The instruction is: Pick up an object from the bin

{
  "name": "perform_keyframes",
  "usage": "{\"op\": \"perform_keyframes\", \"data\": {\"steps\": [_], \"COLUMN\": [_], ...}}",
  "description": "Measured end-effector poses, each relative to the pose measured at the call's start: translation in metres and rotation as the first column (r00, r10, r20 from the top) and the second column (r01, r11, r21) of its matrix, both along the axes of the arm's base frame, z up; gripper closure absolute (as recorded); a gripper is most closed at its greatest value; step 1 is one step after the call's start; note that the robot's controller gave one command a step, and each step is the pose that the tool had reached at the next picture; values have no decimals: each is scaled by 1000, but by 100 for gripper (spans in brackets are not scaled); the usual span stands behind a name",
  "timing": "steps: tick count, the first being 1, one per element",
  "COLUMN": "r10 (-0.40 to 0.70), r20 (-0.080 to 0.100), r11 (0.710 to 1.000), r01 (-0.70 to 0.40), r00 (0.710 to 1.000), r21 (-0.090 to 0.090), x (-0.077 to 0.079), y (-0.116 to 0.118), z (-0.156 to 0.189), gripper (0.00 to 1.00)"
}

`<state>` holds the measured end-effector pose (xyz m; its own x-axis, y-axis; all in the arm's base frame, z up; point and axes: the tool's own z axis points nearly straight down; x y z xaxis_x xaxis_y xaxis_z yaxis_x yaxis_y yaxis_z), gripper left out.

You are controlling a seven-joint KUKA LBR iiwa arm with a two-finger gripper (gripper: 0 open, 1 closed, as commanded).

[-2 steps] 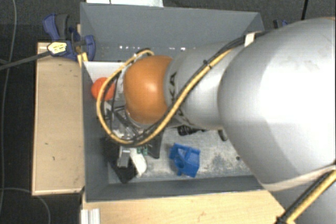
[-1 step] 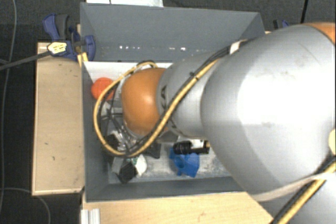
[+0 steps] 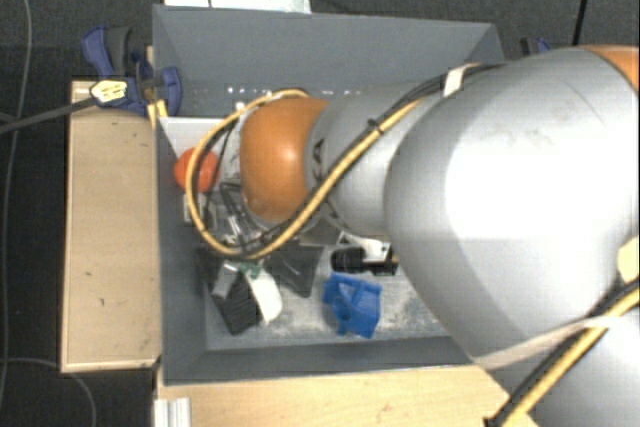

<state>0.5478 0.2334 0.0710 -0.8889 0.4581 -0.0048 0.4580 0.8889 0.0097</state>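
— Several things lie under the claw, at the left of the bin?
— Yes. A black block with a white piece sits just on its near side. An orange ball lies at its far left, a blue part off right.
— Clenched or released?
— Can't tell.
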Motion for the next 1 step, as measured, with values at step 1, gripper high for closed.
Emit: {"op": "perform_keyframes", "data": {"steps": [1], "r10": [117], "r20": [21], "r11": [993], "r01": [-117], "r00": [993], "r21": [-1], "x": [-34], "y": [10], "z": [5], "gripper": [100]}}
